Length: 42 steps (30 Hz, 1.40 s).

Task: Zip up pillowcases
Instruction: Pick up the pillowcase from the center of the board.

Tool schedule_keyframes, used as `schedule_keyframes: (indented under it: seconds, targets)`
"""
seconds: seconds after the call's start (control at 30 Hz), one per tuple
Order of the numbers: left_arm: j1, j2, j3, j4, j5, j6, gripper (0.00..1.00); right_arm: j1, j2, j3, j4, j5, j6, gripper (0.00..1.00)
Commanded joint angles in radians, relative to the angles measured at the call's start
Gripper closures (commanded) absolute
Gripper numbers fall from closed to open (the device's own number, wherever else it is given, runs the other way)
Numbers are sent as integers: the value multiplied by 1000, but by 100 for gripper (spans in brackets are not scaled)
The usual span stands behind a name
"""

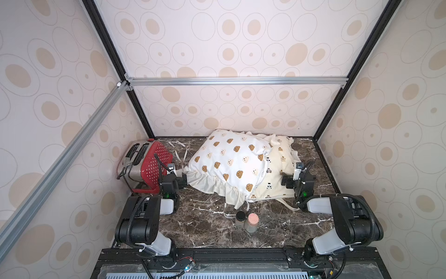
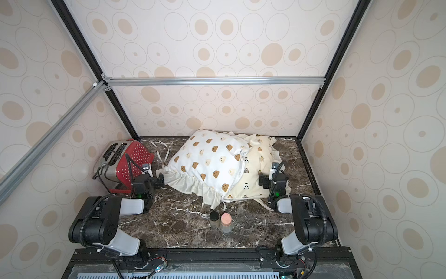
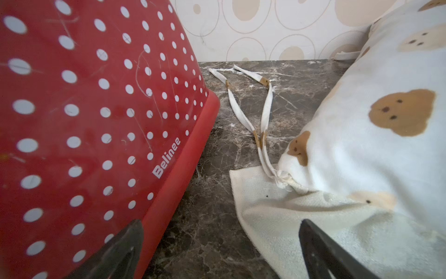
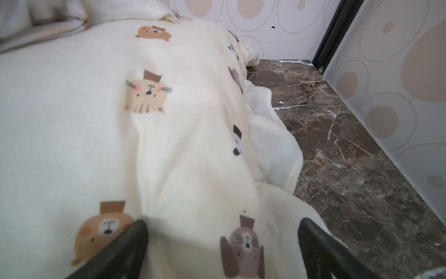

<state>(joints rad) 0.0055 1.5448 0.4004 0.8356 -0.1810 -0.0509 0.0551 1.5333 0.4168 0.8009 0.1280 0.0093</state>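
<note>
Two pillowcases lie at the back of the marble table in both top views. The white one with brown and cream bear faces (image 1: 231,161) (image 2: 210,161) rests partly over the cream-yellow one with small bears and pandas (image 1: 277,174) (image 2: 253,178). My left gripper (image 1: 184,181) (image 3: 220,223) is open at the white pillow's ruffled corner (image 3: 277,217), one finger over the ruffle and one in front of the toaster. My right gripper (image 1: 286,181) (image 4: 223,221) is open and straddles the cream pillow's fabric (image 4: 169,145). A ruffle runs along that pillow's right edge.
A red dotted toaster (image 1: 147,164) (image 3: 84,120) stands close by my left gripper. White tie ribbons (image 3: 263,113) trail on the table between toaster and pillow. Two small jars (image 1: 251,221) stand near the front middle. The enclosure wall (image 4: 386,96) runs close on the right.
</note>
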Motion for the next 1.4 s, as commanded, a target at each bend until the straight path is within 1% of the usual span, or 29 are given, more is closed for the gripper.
schedule_keyframes:
  seconds: [0.0,1.0,1.07,1.17,1.23,1.3,1.37]
  targets:
    - [1,-4,26,6,3,22,1,2,4,7,-6,-8,-18,0]
    - [1,-10,21,17,1,22,1,1,4,3,-3,-7,-19,0]
    - [1,-39,33,-33,11,26,1,2,1,1,-3,-10,-21,0]
    - [1,-109,83,-185,11,21,1,3,-6,2,-9,-24,-29,0]
    - [1,-145,97,-233,15,21,1,7,-34,-2,-18,-32,-38,0]
    - [1,-186,84,-240,6,18,1,8,-83,9,-85,-29,-36,0]
    - [1,-234,72,-255,-10,3,1,6,-135,42,-198,-12,-8,0]
